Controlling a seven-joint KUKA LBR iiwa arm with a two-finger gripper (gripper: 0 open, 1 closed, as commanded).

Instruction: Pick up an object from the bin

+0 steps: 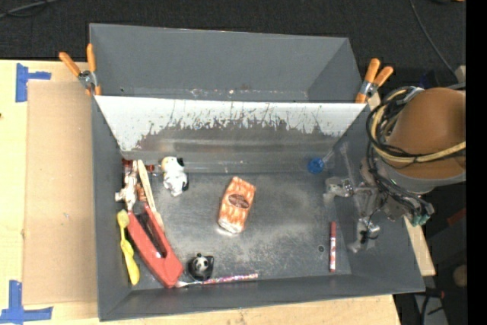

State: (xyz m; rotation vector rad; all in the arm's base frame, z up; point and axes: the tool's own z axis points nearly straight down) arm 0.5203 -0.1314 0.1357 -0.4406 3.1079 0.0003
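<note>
gripper hangs at the right of the frame, over the right slope of the grey bin; whether it is parted or closed, or has hold of anything, i cannot tell. just left of it lies a slim, straight red pen, pointing up the frame. farther left, mid-floor, rests an orange-and-white packet. a small blue thing sits by the back wall, and a heap of red and yellow things lines the far left side.

Arm in from right, gripper low — pointing down
</note>
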